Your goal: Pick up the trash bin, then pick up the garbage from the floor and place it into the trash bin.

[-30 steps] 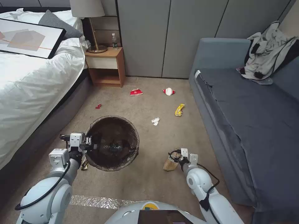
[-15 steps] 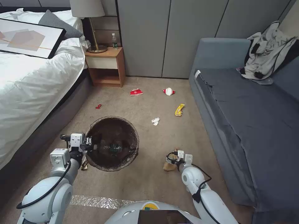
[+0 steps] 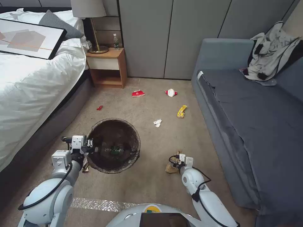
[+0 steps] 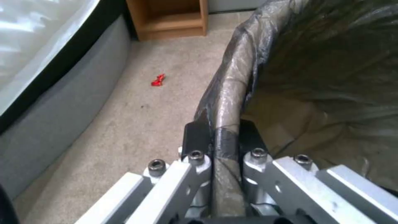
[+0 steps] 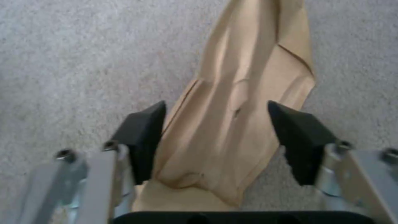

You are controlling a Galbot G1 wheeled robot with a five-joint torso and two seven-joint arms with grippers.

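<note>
The carpeted floor carries a brown paper bag; a white tissue; a yellow wrapper; two red-and-white packets; a small red scrap.

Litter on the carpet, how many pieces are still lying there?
7: red scrap near the bed, red packet, red-and-white packet, yellow wrapper, tissue, paper bag between the right gripper's open fingers, wrapper by the bin. More may be hidden.

Beige carpet underfoot; white-sheeted bed on the left with a framed picture on it; wooden nightstand carrying a lamp; grey wardrobe panels behind; blue-grey sofa on the right.
</note>
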